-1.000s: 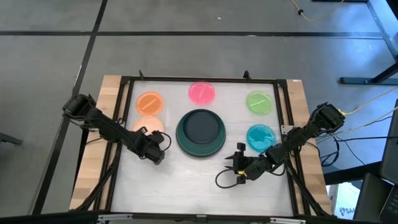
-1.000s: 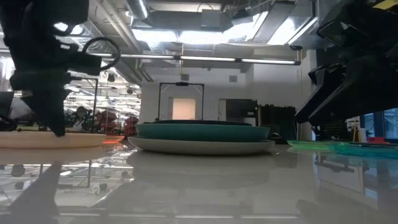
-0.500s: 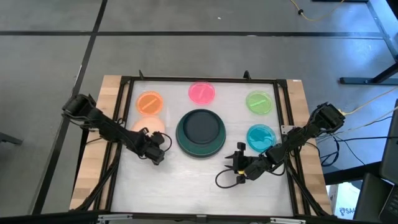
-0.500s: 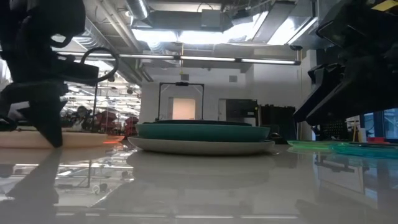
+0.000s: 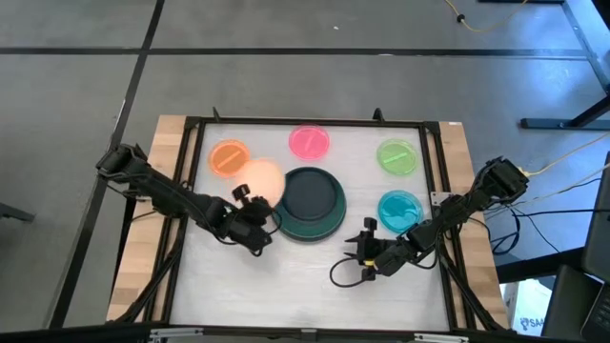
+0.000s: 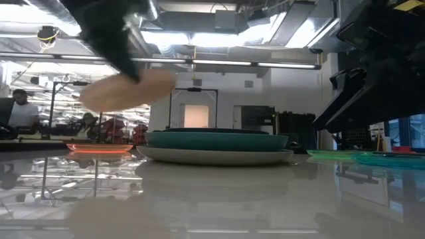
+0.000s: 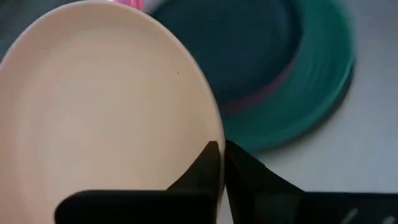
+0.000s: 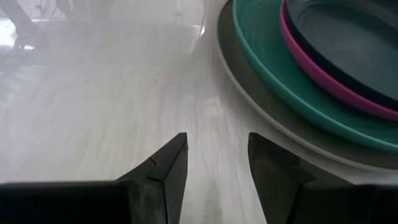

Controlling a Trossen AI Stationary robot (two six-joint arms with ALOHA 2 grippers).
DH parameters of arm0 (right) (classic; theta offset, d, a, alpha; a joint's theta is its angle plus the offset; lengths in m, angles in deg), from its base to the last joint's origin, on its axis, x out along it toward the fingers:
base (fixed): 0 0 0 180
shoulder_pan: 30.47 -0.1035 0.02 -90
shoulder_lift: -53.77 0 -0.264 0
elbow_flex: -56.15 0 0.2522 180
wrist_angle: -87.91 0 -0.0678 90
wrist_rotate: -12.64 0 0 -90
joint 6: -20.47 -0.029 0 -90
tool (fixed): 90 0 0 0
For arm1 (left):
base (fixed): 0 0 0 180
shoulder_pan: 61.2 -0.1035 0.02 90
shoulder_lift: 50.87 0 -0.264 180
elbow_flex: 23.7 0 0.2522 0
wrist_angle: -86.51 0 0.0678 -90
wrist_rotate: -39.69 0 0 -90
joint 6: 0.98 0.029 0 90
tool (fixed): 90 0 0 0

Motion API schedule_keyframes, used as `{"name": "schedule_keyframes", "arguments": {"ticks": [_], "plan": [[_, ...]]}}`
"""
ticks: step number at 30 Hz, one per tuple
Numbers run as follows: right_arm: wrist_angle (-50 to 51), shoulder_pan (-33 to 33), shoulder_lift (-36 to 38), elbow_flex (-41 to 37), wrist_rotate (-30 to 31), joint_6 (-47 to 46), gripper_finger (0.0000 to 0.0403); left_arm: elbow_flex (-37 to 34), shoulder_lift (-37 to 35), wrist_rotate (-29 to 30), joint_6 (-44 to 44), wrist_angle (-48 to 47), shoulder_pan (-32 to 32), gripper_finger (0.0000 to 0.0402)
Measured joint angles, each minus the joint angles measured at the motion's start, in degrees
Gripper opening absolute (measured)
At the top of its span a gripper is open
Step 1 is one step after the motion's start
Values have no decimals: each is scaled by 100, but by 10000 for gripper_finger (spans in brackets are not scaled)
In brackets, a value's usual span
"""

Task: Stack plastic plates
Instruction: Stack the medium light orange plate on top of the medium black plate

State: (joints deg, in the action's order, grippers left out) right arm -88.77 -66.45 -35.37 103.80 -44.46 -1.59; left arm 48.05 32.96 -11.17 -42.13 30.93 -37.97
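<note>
A stack [image 5: 307, 202] sits mid-table: a large grey plate, a dark green one, a magenta one and a black one on top; it also shows in the low view [image 6: 216, 147]. My left gripper [image 5: 254, 203] is shut on the peach plate [image 5: 259, 178], held in the air just left of the stack. The orange [image 5: 230, 157], pink [image 5: 309, 142], light green [image 5: 397, 157] and cyan [image 5: 399, 210] plates lie flat on the table. My right gripper [image 5: 367, 250] is open and empty, low over the table near the stack's near right side. My left gripper pinches the peach plate's rim [image 7: 217, 138] between its two fingers, one finger [image 7: 202, 171] over the plate's upper face and the other beneath it. It comes at the plate's near edge from the table's near side. The plate [image 6: 126, 91] is lifted clear of the table and tilted.
A dark frame [image 5: 315, 121] borders the white table top. A cable loops in the air by my right gripper. The near half of the table top [image 5: 286, 286] holds no plates.
My left gripper has risen and moved toward the table's right and far side, toward the stack, carrying the peach plate. The plate lay flat on the table at the left; now it is lifted clear, tilted, beside the stack's left rim.
</note>
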Motion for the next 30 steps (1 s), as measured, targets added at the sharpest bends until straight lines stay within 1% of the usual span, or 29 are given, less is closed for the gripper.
{"name": "schedule_keyframes", "arguments": {"ticks": [2, 4, 6, 8, 11, 14, 18, 23, 26, 28, 30], "plan": [[0, 0, 0, 0, 44, -5, 159, 117, -6, 211, 505, 458, -75, 8], [0, 0, 0, 0, 56, -8, 159, 125, -9, 177, 1175, 1174, -161, 9], [0, 0, 0, 0, 57, -11, 159, 78, 41, -14, 1835, 2016, -269, 9], [0, 0, 0, 0, 56, -14, 159, -6, 134, -328, 2452, 2764, -394, 9], [-2, 0, 0, 0, 58, -35, 159, -116, 342, -739, 3064, 3515, -582, 9], [36, 0, 0, 50, 3, -152, 159, -141, 586, -911, 3236, 3794, -754, 9], [123, -7, 0, 215, -333, -282, 159, -151, 1036, -939, 3276, 4002, -961, 9], [957, -7, 105, 544, -605, -490, 159, -152, 1462, -1346, 3295, 4204, -1132, 10], [1474, -7, 201, 656, -953, -727, 159, -152, 1671, -1447, 3235, 4258, -1204, 10], [1794, -8, 257, 664, -1211, -899, 159, -152, 1762, -1482, 3223, 4326, -1232, 16], [2177, -59, 281, 664, -1339, -1093, 159, -152, 1819, -1467, 3086, 4398, -1250, 31]]}}
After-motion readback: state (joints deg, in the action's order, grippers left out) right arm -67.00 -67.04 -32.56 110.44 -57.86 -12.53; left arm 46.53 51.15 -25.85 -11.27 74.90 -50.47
